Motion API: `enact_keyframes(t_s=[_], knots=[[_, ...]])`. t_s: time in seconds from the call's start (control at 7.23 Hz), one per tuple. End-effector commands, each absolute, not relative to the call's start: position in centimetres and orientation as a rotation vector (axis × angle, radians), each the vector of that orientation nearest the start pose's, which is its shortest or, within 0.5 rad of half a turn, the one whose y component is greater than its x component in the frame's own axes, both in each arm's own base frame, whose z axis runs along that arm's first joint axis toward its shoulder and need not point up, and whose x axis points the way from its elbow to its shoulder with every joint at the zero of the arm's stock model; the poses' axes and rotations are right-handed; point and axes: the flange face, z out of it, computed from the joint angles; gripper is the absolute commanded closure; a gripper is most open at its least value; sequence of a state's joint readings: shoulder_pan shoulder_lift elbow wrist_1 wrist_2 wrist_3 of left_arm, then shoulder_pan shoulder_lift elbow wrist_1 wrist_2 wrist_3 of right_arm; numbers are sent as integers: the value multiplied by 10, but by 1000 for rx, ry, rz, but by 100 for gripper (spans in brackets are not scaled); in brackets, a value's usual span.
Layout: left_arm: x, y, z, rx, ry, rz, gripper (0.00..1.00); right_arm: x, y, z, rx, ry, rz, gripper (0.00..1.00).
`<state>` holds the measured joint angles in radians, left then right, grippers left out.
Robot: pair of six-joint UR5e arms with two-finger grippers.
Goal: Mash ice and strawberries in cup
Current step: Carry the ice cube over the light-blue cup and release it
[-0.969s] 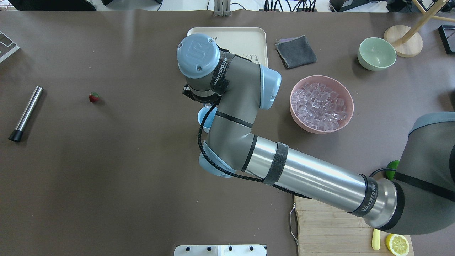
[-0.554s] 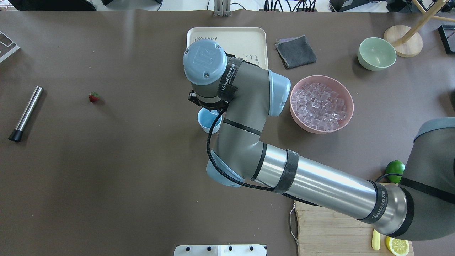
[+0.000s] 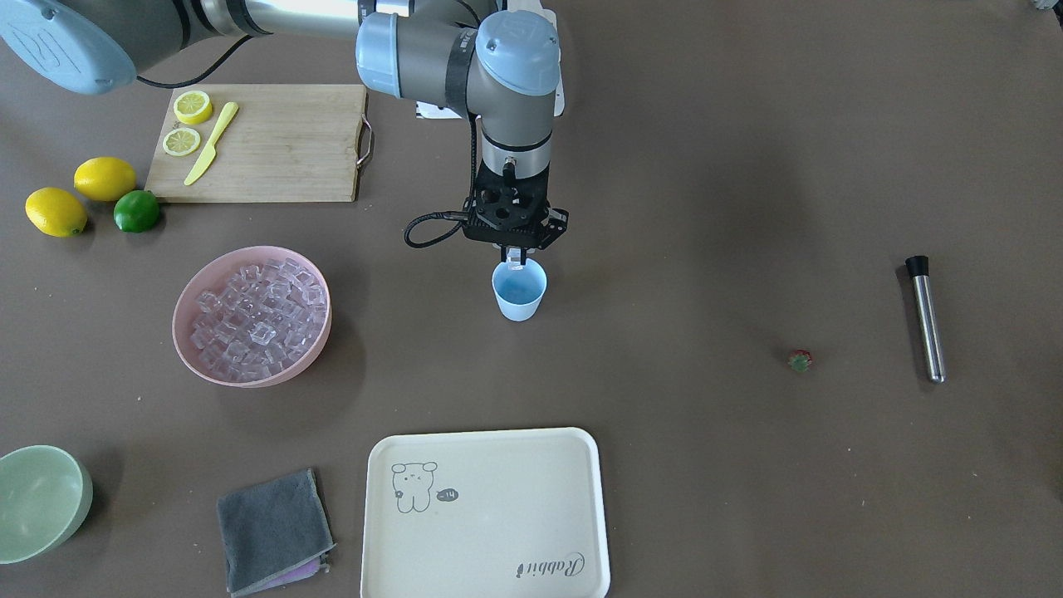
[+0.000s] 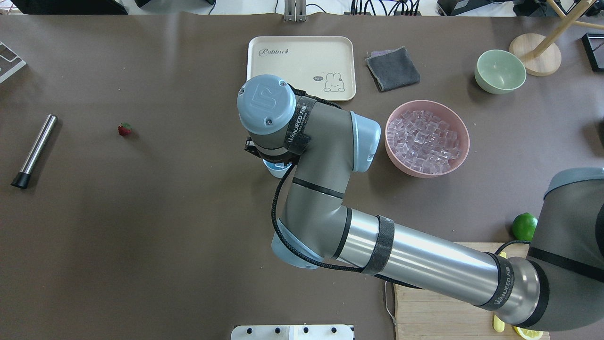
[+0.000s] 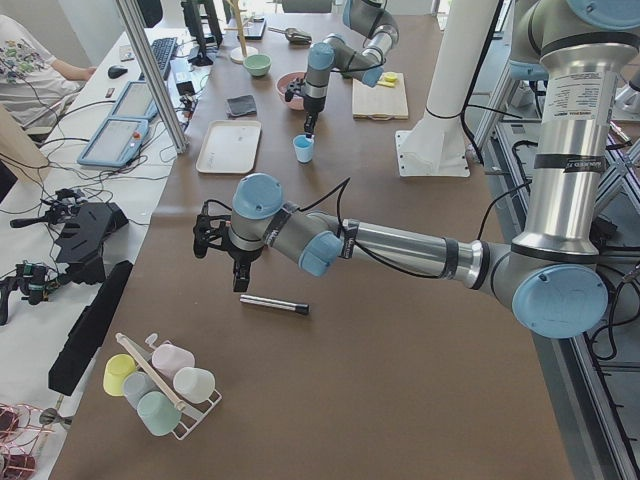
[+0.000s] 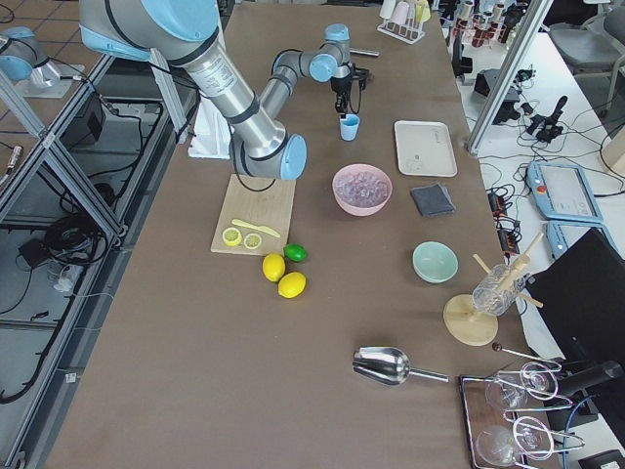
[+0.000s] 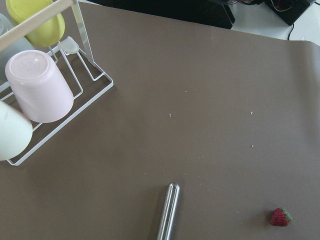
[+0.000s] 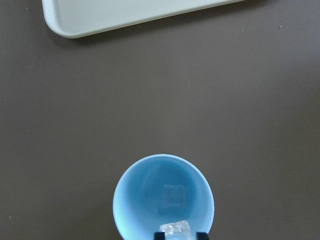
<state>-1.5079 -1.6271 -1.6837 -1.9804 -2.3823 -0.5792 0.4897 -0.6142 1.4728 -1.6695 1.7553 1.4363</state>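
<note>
Since the earlier overhead frames, the right arm's wrist had shifted back toward the robot. It now covered nearly all of the cup in that view and uncovered the rest of the rabbit drawing on the cream tray.

The right gripper pointed straight down with its fingers narrowed on a single clear ice cube. The cube hung just over the near rim of the upright cup. A faint square shape showed on the cup's floor, and I could not tell what it was.

The tray lay near the cup on the operators' side. The pink bowl, heaped with ice, sat beside the cup on the robot's right. Past them were a grey cloth and a pale green bowl. Nearer the robot's base lay a wooden cutting board with two lemon halves and a yellow knife. Two whole lemons and a lime lay off its edge.

The strawberry lay well apart from the cup on the robot's left. A metal rod with a black end lay beyond it. The left gripper hung over that rod, and its fingers stood wide open. Its wrist camera took in a wire rack of tumblers.
</note>
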Motion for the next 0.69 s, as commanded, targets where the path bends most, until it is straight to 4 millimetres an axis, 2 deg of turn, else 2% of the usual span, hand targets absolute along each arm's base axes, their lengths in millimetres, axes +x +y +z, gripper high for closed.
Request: enact_keyframes(t_s=[0.0, 0.55], knots=[[-28, -534, 523, 270, 921, -242, 3, -595, -462, 114, 81, -773, 276, 100], [-28, -535, 521, 274, 922, -241, 3, -599, -463, 115, 75, -767, 284, 100]])
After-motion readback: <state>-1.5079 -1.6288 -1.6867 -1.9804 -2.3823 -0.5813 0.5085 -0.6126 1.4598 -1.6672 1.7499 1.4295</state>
